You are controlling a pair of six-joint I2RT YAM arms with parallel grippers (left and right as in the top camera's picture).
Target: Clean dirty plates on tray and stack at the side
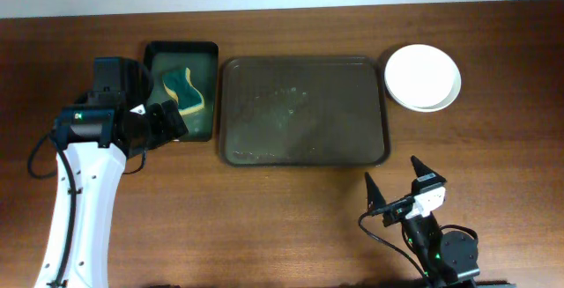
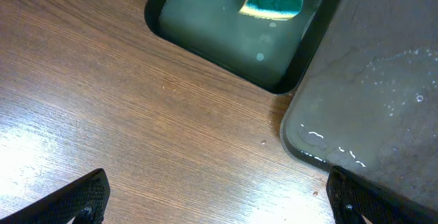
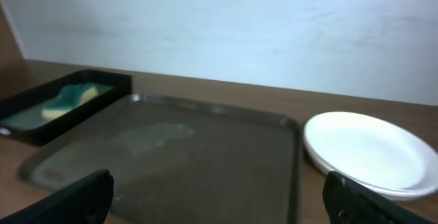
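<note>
My left gripper (image 1: 169, 121) stands wide open with nothing between its fingers (image 2: 75, 200). Under it lies bare wooden table (image 1: 264, 226), and it hangs at the near left corner of the black-green bin (image 1: 181, 45). A teal and yellow sponge (image 1: 183, 90) lies in the bin's shallow water. Just beside the bin's right wall starts the near left corner of the tray (image 1: 300, 112) – a narrow strip of wood keeps the two rims apart.

My right gripper (image 1: 392, 172) is also spread wide and holds nothing. It sits over open table near the tray's near right corner, pointing toward the far wall, with free wood all round it.

The tray lies flat with its long axis running left to right, in line with the far table edge. Its surface shows wet streaks and droplets.

The plates (image 1: 423, 77) sit in a stack on the table, off the tray – just beside its far right corner, rims up and nested level. From my right wrist the stack (image 3: 369, 148) is ahead and to the right; I cannot count the plates in it for certain.
</note>
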